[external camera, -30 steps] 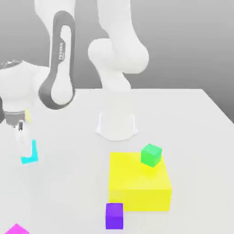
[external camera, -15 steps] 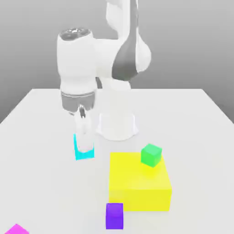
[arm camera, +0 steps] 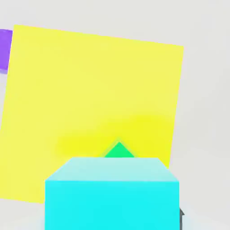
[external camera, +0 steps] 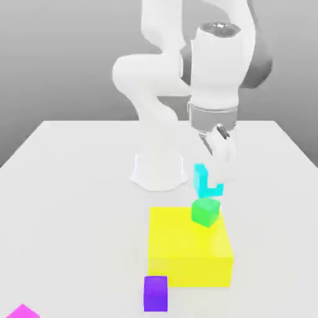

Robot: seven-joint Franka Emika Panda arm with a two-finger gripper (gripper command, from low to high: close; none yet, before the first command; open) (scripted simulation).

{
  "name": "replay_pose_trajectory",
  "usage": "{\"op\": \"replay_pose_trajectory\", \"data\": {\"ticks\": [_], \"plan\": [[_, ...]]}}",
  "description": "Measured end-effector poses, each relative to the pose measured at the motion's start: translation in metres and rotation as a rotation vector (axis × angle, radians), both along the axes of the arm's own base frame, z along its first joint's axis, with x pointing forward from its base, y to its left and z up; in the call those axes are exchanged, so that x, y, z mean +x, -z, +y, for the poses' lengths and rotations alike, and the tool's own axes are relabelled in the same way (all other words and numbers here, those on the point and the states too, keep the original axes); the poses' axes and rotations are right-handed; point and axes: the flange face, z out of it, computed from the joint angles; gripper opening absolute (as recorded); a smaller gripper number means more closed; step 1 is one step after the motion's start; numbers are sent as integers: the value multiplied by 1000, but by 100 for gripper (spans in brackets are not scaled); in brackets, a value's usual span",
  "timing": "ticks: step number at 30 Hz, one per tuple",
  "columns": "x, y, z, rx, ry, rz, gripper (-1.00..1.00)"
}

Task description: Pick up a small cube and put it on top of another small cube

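My gripper (external camera: 209, 180) hangs above the yellow block, shut on the small cyan cube (external camera: 204, 181), which is held in the air. Directly beneath it sits the small green cube (external camera: 205, 212) on top of the big yellow block (external camera: 189, 248), near that block's far edge. A narrow gap separates the cyan cube from the green one. In the hand view the cyan cube (arm camera: 112, 193) looms close and covers most of the green cube (arm camera: 118, 151), of which just a corner peeks out over the yellow block (arm camera: 90, 103).
A purple cube (external camera: 155, 293) rests on the white table just in front of the yellow block and appears in the hand view too (arm camera: 4, 49). A magenta cube (external camera: 22, 312) lies at the front of the exterior view's left. The arm's white base (external camera: 159, 169) stands behind the yellow block.
The arm has swung from the exterior view's left to the right, carrying the cyan cube from near the table surface up to just over the green cube.
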Motion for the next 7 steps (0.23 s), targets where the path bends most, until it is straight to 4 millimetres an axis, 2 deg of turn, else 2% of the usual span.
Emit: {"op": "replay_pose_trajectory", "data": {"ticks": [1,7], "plan": [[-1,5,0,1,0,0,100],[-1,8,0,1,0,1,100]]}}
